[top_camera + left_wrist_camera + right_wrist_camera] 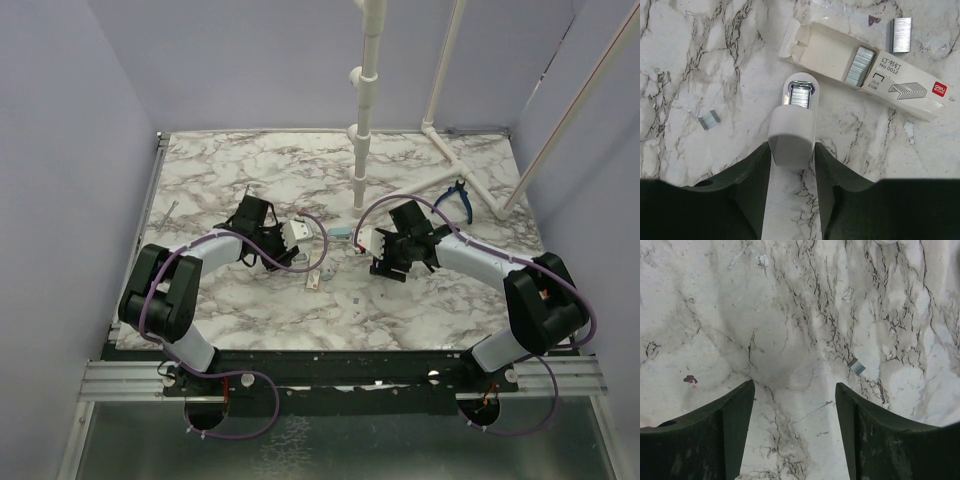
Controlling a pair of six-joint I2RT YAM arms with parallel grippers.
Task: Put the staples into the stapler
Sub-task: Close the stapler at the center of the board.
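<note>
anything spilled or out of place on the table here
Yes: a loose staple strip lies beyond the open staple box, a small clump sits beside the stapler, and another clump lies near the right claw.

The only readable print stands on the small white cardboard box (830,47) that lies open in the left wrist view. On its long face, black Chinese characters read 订书钉, and right under them stands No.0012. Below that is a small staple outline with 26/6 beside it, then a line that looks like 830 followed by one Chinese character, too small to be sure. A line drawing of a staple strip fills the middle of that face. At the far end sits a red badge (940,88) with deli in white letters; the tiny characters under it are illegible. The other two views hold no readable text.
</note>
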